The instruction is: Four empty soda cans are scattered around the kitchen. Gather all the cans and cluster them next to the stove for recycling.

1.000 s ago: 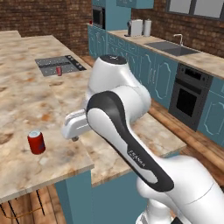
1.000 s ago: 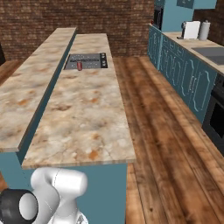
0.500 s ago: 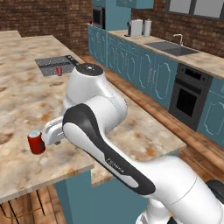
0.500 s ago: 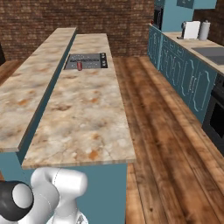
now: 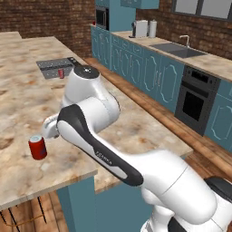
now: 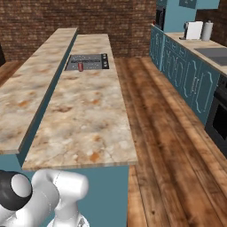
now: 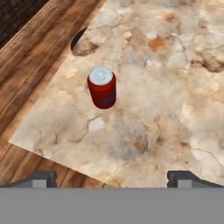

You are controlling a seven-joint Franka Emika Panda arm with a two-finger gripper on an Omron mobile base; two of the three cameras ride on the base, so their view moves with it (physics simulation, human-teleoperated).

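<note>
The pincer (image 7: 113,177) is standing released, its two dark fingertips (image 7: 41,178) spread wide apart at the bottom of the hand view and gripping nothing. It is looking down on a soda can (image 7: 102,87) that is standing upright on the table (image 7: 144,127), apart from both tips and off toward the left one. In the left base view the same can (image 5: 37,147) is sitting near the table's front edge, just beside the pale end of the arm that is reaching toward it; the tips themselves are hidden there behind the arm's bulk.

The table is showing a beige marbled top with rusty patches, and in the hand view its near corner is giving way to a wooden floor (image 7: 30,57).

Farther along the same table, a second can (image 5: 61,73) is standing upright on the stove (image 5: 52,69), a flat dark cooktop set into the surface well apart from the first can. From the right base view that second can (image 6: 80,66) is sitting on the left part of the stove (image 6: 95,61), and a raised marbled ledge (image 6: 31,88) is running alongside the table on the left.

Across the wooden floor, teal cabinets (image 5: 149,74) are lining the brick wall (image 6: 115,17), with a black built-in oven (image 5: 195,100) set into them and a sink (image 5: 176,49) above.
</note>
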